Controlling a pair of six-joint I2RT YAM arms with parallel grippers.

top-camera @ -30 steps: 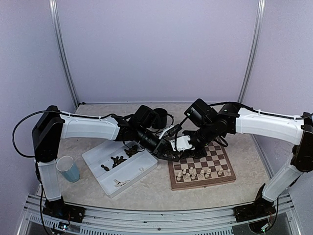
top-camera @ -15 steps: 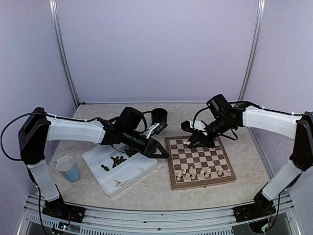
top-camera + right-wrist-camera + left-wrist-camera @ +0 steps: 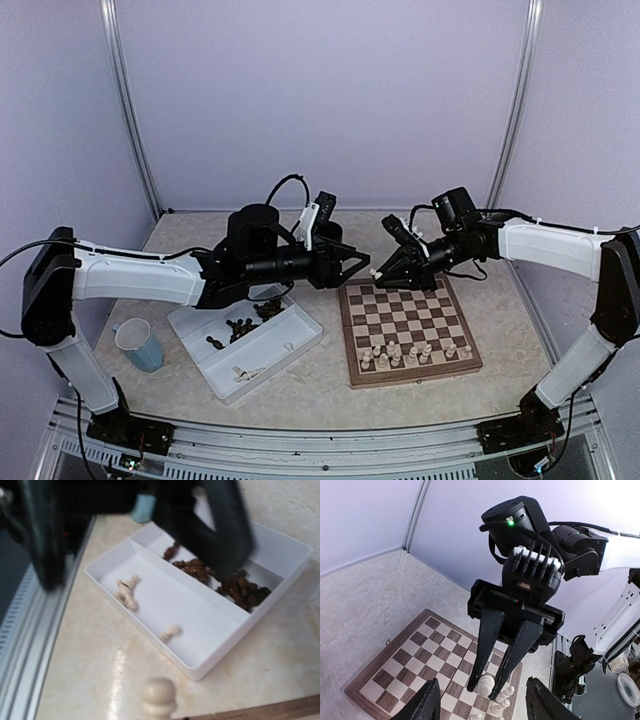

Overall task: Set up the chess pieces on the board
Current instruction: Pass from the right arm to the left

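Surface (image 3: pixel 500 330): pale and marbled, filling the lower half of the top view and bounded by a metal rail (image 3: pixel 300 440) along the bottom edge. Room: plain lavender walls (image 3: pixel 320 100), with metal uprights (image 3: pixel 125 110) rising at upper left and upper right.

The board (image 3: pixel 405 312) lies flat on the surface, right of centre. The cream pieces (image 3: pixel 410 352) stand in its rows nearest the bottom of the frame. A white divided tray (image 3: pixel 275 352) lies left of centre, near the board but apart from it. It holds dark pieces (image 3: pixel 240 325) heaped in its upper compartment and loose cream pieces (image 3: pixel 240 374) in its lower one. A blue cup (image 3: pixel 140 345) stands upright at lower left, near the tray.

My left arm (image 3: pixel 140 275) extends from the left to the centre. My left jaws are released, the left fingers (image 3: pixel 422 705) spread wide with nothing between them. My right arm (image 3: pixel 550 245) extends from the right, with my right jaws angled down above the board's upper left corner. A round-headed cream piece (image 3: pixel 485 684) shows at the tips of the right fingers (image 3: pixel 487 640); I cannot tell whether they grasp it.

Obstructions: in the left wrist view my right wrist fills the centre and hides part of the board. In the right wrist view blurred dark shapes cover the top and hide part of the tray.
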